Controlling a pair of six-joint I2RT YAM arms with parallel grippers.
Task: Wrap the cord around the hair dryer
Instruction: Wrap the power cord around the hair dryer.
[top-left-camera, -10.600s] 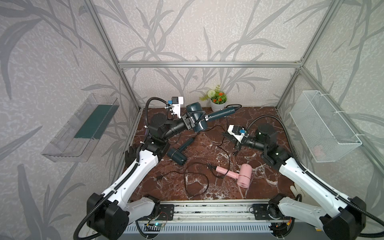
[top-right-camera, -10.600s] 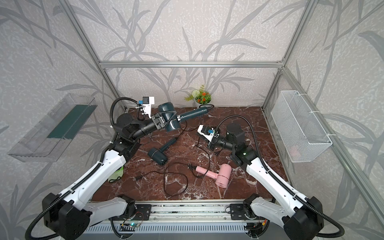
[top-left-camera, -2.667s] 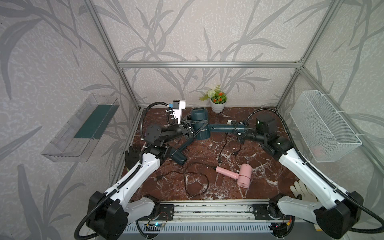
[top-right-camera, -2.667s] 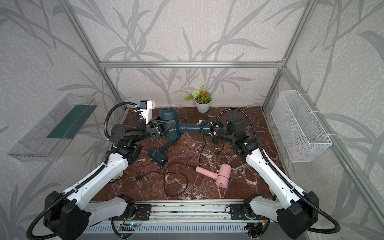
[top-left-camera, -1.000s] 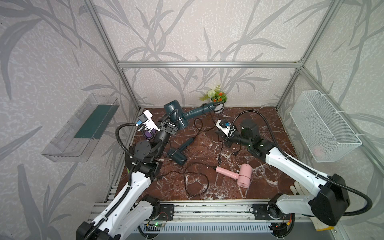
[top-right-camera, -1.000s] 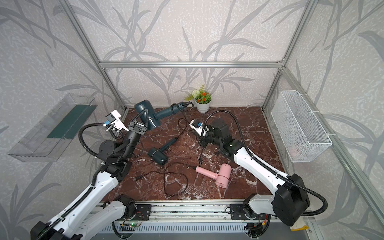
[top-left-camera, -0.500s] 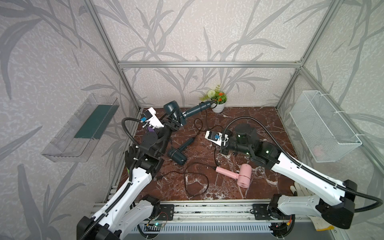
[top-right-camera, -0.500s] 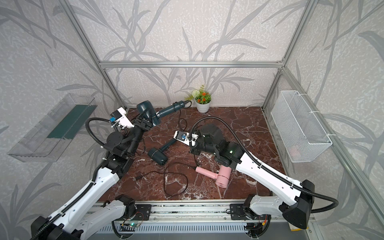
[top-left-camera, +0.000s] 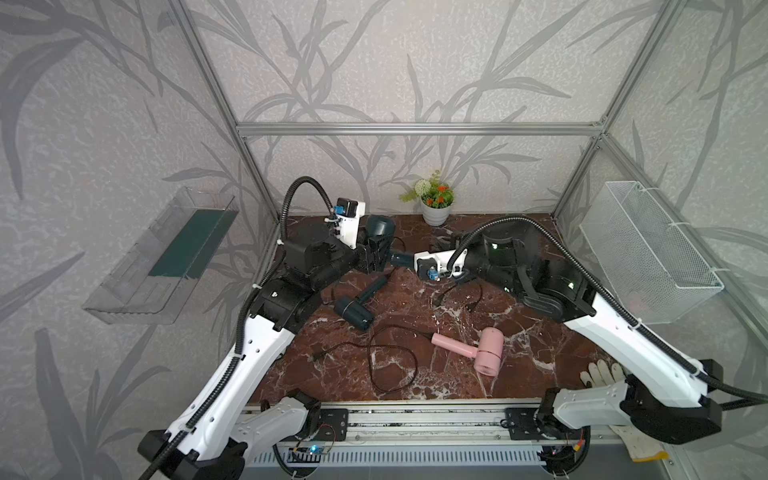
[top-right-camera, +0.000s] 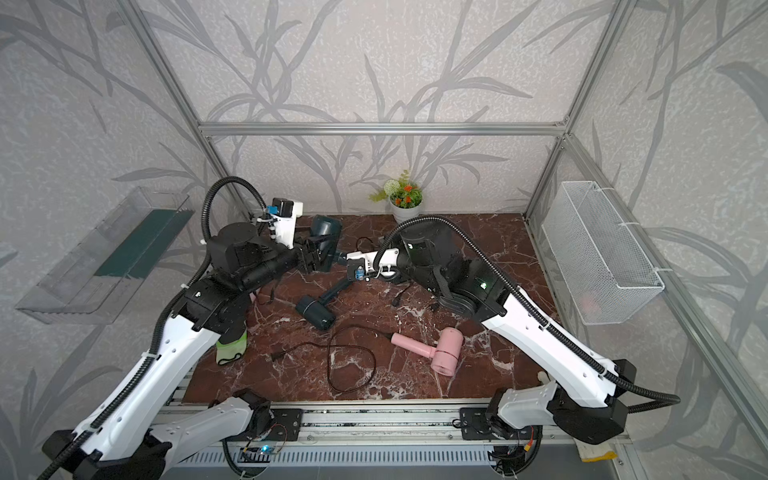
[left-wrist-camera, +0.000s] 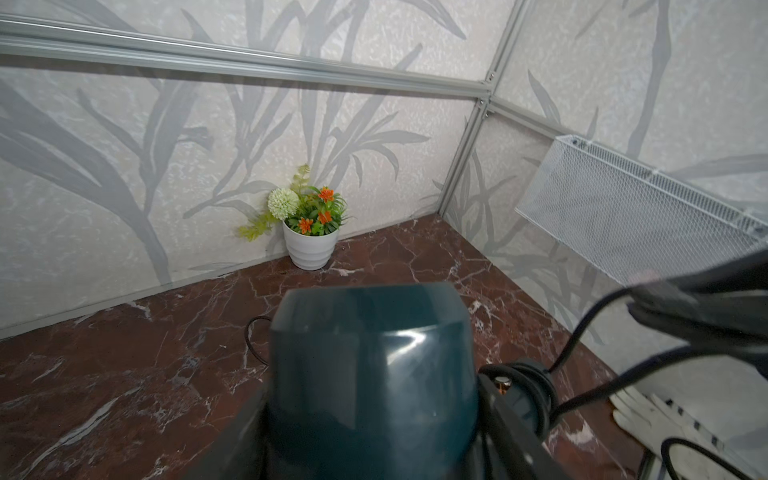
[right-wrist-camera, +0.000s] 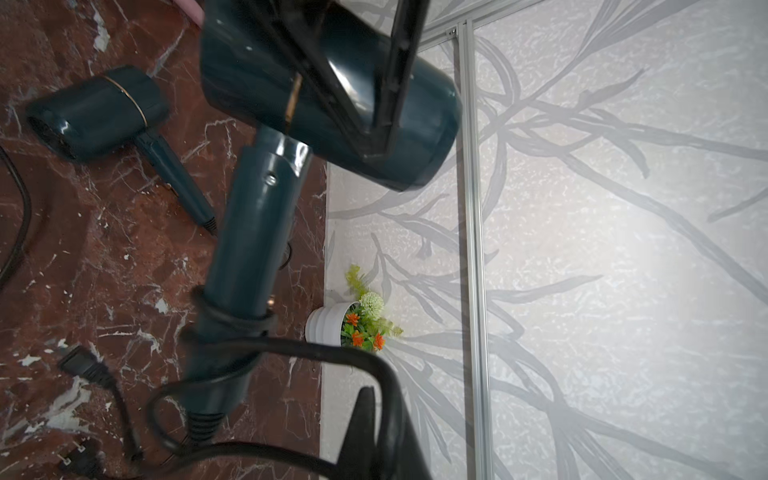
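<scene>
A dark teal hair dryer (top-left-camera: 380, 232) (top-right-camera: 326, 232) is held above the back of the table by its barrel (left-wrist-camera: 374, 365), with my left gripper (top-left-camera: 372, 257) (left-wrist-camera: 374, 419) shut on it, one finger on each side. Its handle (right-wrist-camera: 253, 232) points toward my right gripper (top-left-camera: 415, 262) (right-wrist-camera: 374, 436). That gripper is shut on the black cord (right-wrist-camera: 291, 349) just past the handle's end. A few turns of cord ring the end of the handle (left-wrist-camera: 528, 390). The rest of the cord hangs down to the table (top-left-camera: 457, 291).
A second dark teal dryer (top-left-camera: 353, 309) lies below the held one. A pink dryer (top-left-camera: 482, 353) with a looped black cord (top-left-camera: 390, 361) lies near the front. A flower pot (top-left-camera: 434, 212), wire basket (top-left-camera: 648, 249), clear wall shelf (top-left-camera: 166, 262) and white gloves (top-left-camera: 598, 372) stand around.
The left arm has lowered the dryer and swung its handle from pointing up and back to pointing right. The right gripper has moved back and up to the handle's end with the cord.
</scene>
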